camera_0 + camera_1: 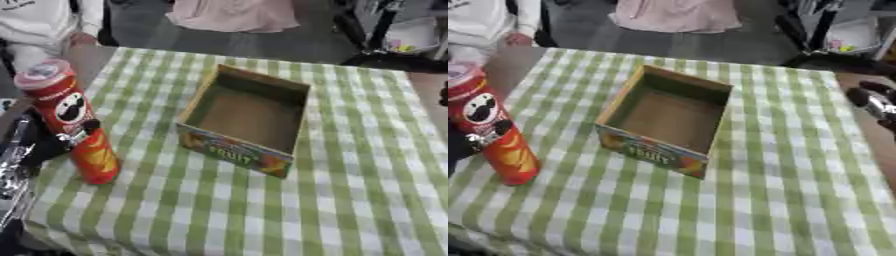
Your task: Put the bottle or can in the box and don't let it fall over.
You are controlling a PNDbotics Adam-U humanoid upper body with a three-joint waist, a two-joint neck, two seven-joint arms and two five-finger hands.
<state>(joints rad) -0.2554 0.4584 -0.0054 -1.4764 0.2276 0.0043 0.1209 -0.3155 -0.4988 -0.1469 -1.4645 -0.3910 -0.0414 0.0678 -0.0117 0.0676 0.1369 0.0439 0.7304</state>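
A tall red chip can [74, 125] with a pinkish-red lid stands near the left edge of the table, leaning slightly. My left hand [86, 128] comes in from the left behind it, and a dark fingertip curls round the can's front. The open cardboard box [234, 151] with a colourful printed front sits at the table's middle, to the right of the can, and holds nothing. My right hand [873, 103] shows as a black and silver shape at the right edge, far from the box.
A green and white checked cloth [350, 190] covers the table. The can stands close to the table's left edge. People sit or stand beyond the far edge, and dark equipment stands at the far right.
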